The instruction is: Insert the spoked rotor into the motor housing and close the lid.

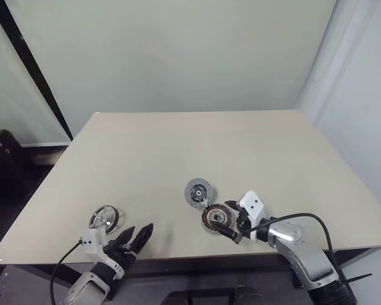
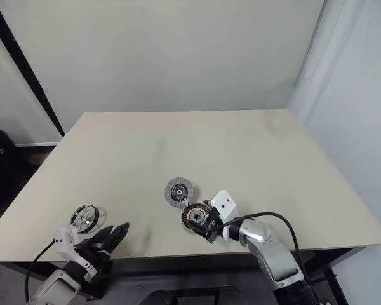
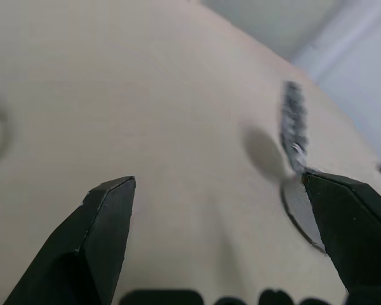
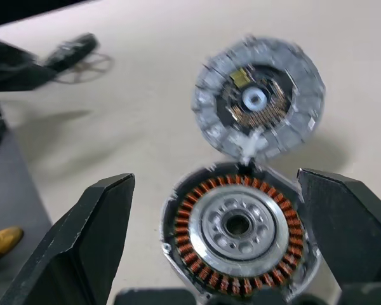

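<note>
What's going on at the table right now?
Both grippers are open and holding nothing. The right gripper sits at the motor housing, fingers either side of it, copper coils exposed. The lid is flipped open just behind the housing and appears joined to it at the edge. The spoked rotor lies on the table near the front left edge, just beyond the left gripper. The rotor is not yet inserted.
</note>
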Motion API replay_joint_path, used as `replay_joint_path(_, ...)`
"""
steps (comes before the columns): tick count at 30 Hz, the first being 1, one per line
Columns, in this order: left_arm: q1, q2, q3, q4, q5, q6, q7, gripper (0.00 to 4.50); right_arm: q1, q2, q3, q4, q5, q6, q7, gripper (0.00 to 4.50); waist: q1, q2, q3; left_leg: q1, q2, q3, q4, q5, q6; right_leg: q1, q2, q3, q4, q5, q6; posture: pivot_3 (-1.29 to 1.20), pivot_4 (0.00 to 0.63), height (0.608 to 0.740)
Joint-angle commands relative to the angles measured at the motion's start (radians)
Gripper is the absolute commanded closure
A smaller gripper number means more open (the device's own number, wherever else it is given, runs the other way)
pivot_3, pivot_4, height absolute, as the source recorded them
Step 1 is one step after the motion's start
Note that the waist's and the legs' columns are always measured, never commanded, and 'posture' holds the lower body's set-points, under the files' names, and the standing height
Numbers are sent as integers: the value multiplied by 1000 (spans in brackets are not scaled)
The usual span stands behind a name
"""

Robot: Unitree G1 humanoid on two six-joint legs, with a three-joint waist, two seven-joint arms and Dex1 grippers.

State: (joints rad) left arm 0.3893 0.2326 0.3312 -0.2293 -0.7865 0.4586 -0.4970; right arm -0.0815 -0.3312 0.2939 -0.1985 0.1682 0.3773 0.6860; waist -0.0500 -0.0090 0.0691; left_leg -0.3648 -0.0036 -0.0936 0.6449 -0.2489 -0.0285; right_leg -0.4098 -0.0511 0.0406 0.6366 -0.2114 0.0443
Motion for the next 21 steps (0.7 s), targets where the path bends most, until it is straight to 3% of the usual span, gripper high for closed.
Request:
replay_joint_path(1,-1,-10,57,-34,-67,45,67,0,9,-13,13,-14,19,-95,64,34,0,-1,0,0,0,0,0,0,0,0,0,0,0,0,0,0,0,740)
replay_joint_path(21,-123,-85,271,60,-254,105,385,0,29,-11,22,18,8,-168,102,34,0,-3,0,0,0,0,1,-1,0,0,0,0,0,0,0,0,0,740)
